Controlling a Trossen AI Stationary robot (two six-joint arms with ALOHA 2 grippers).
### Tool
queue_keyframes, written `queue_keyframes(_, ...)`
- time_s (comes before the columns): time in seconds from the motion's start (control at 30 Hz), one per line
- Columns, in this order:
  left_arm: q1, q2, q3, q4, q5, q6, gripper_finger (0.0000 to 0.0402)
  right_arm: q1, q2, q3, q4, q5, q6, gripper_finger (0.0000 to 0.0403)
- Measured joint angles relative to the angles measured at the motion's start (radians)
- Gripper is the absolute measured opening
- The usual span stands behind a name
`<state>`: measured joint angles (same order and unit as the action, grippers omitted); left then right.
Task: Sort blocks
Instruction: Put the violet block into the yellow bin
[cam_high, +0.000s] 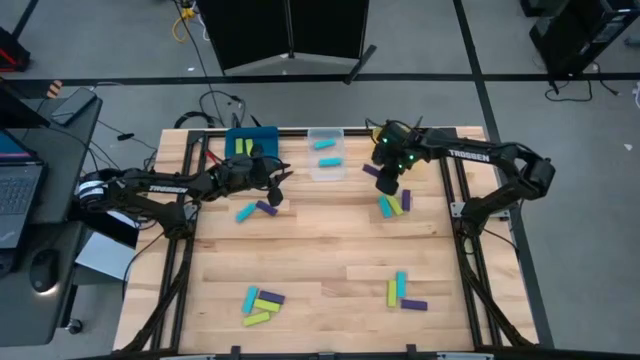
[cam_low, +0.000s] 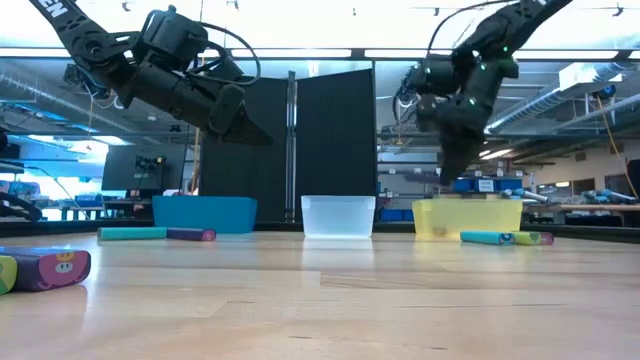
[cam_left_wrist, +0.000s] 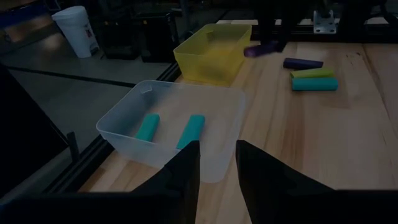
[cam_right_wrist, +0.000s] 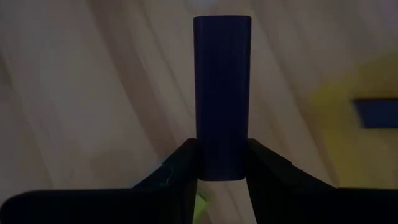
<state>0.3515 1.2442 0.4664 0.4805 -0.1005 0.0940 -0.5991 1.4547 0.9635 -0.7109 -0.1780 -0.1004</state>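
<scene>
Between the right gripper's (cam_right_wrist: 221, 163) fingers (cam_right_wrist: 180, 163), a purple block (cam_right_wrist: 222, 93) is sitting clamped, its long body reaching forward past the tips. In the high view that gripper is hanging above the worktop (cam_high: 330, 250) near the far right, beside the clear bin (cam_high: 326, 153), and a small cluster of cyan, green and purple blocks (cam_high: 392, 205) is lying just below it. The yellow bin (cam_low: 467, 217) is showing in the low view behind that cluster.

The left gripper's (cam_left_wrist: 216, 163) fingers (cam_left_wrist: 183, 174) are standing a little apart with nothing between them, hovering off the worktop and pointing toward the clear bin, where two cyan blocks (cam_left_wrist: 169, 129) are lying side by side. In the high view this gripper is sitting just in front of the blue bin (cam_high: 251, 141), and a cyan and purple pair (cam_high: 256, 210) is lying below it. Two more groups of blocks (cam_high: 261, 304) are lying nearer the front edge, one left, the other (cam_high: 403, 291) right.
</scene>
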Motion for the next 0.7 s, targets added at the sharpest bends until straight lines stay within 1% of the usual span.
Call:
queue_keyframes(0.1, 0.000, 0.000, 0.000, 0.000, 0.000, 0.000, 0.0111, -0.003, -0.018, 0.045, 0.000, 0.003, 0.087, 0.0114)
queue_keyframes(0.17, 0.000, 0.000, 0.000, 0.000, 0.000, 0.000, 0.0111, -0.014, -0.024, 0.073, 0.001, 0.028, 0.148, 0.0114)
queue_keyframes(0.27, 0.000, 0.000, 0.000, 0.000, 0.000, 0.000, 0.0111, -0.045, -0.024, 0.102, -0.001, 0.101, 0.268, 0.0114)
queue_keyframes(0.4, 0.000, 0.000, 0.000, 0.000, 0.000, 0.000, 0.0111, -0.093, -0.021, 0.096, -0.001, 0.186, 0.419, 0.0114)
queue_keyframes(0.53, 0.000, 0.000, 0.000, 0.002, 0.000, 0.012, 0.0111, -0.146, -0.016, 0.059, 0.015, 0.193, 0.503, 0.0114)
queue_keyframes(0.7, 0.000, 0.000, 0.000, 0.010, 0.000, 0.031, 0.0111, -0.197, -0.016, 0.024, 0.038, 0.195, 0.562, 0.0114)
